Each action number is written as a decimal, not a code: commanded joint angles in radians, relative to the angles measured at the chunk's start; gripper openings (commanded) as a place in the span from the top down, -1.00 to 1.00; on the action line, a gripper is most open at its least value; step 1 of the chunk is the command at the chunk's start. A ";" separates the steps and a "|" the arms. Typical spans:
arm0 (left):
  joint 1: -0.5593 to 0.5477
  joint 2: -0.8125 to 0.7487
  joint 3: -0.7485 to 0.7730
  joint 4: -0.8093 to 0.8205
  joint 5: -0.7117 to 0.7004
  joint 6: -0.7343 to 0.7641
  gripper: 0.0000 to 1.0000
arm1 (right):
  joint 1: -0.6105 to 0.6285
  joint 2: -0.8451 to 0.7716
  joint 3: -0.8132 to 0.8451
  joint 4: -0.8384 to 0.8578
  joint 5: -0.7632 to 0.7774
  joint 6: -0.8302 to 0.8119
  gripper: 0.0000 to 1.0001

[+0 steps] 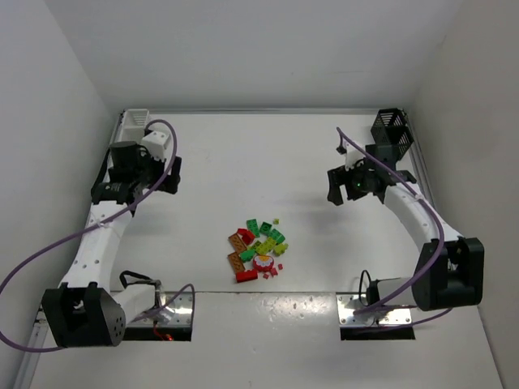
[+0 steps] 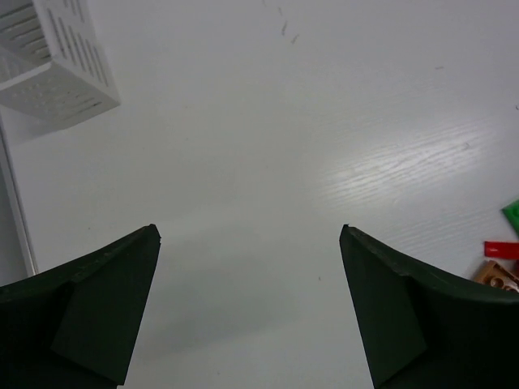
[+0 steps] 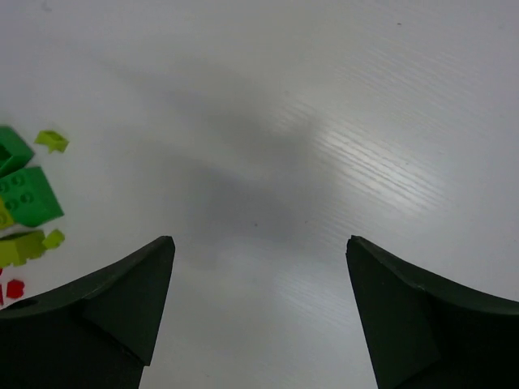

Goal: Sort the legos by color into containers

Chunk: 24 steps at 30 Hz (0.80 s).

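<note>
Legos (image 1: 258, 251) lie well apart from all spread fingers (image 2: 97, 312).

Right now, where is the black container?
In the top external view, the black container sits in the table's far right corner, just beyond the right gripper, opposite the white container at far left.

Bright, even overhead light filled all three views. The white counter (image 1: 268, 162) carried streaky glare in both wrist views, plus a soft grey shadow in the right one. The overhead view was slightly grainy, though the legos (image 1: 258, 250) showed vivid colour.
</note>
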 commanded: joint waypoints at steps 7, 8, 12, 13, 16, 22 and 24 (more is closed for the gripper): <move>-0.089 -0.031 -0.021 -0.006 -0.017 0.042 -0.98 | 0.238 -0.055 0.026 -0.081 -0.221 -0.108 -0.25; -0.089 -0.031 -0.021 -0.016 -0.006 0.042 -0.98 | 0.313 -0.055 0.037 -0.099 -0.221 -0.131 -0.21; -0.098 -0.008 0.001 -0.026 0.003 0.020 -0.98 | 0.480 -0.012 0.068 -0.144 -0.183 -0.165 -0.21; -0.098 0.002 0.014 -0.026 0.003 0.010 -0.98 | 0.513 -0.012 0.068 -0.144 -0.171 -0.165 -0.21; -0.098 0.021 0.057 -0.047 0.003 -0.001 -0.98 | 0.654 0.017 0.057 -0.144 -0.105 -0.186 -0.21; -0.080 0.041 0.103 -0.076 0.003 -0.010 -0.98 | 0.899 0.102 0.057 -0.101 0.038 -0.222 -0.21; -0.080 0.041 0.103 -0.076 0.003 -0.010 -0.98 | 0.932 0.117 0.057 -0.076 0.062 -0.222 -0.21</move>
